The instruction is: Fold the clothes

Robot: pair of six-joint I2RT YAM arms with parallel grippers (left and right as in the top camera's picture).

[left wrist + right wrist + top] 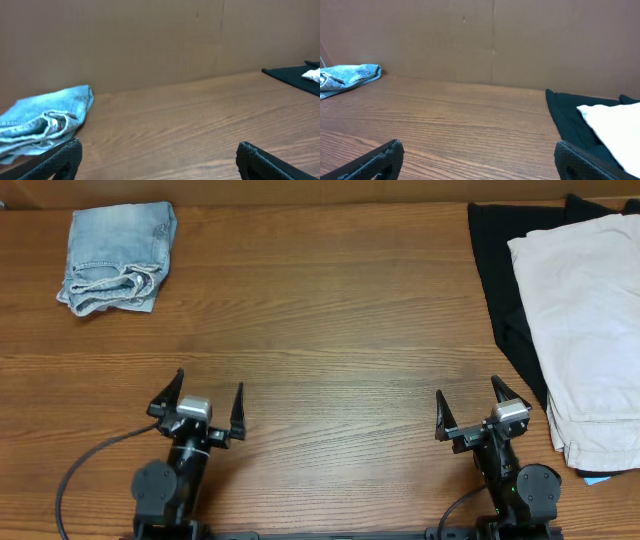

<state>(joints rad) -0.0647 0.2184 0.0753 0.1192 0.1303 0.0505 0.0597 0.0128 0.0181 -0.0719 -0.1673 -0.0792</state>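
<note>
The faded light-blue denim shorts [118, 257] lie folded into a small bundle at the far left corner of the table. They also show at the left of the left wrist view [45, 121] and far left in the right wrist view [347, 76]. My left gripper [208, 402] is open and empty near the front edge, well short of the shorts. My right gripper [478, 407] is open and empty near the front right. Both sets of jaws show wide apart over bare wood in the left wrist view [157, 160] and the right wrist view [480, 162].
A cream-white garment [590, 320] lies on a black garment [500, 270] at the right edge, close beside my right gripper. Both also show in the right wrist view, the white one [615, 125] on the black one [567, 117]. A brown wall [495, 40] backs the wooden table [330, 330].
</note>
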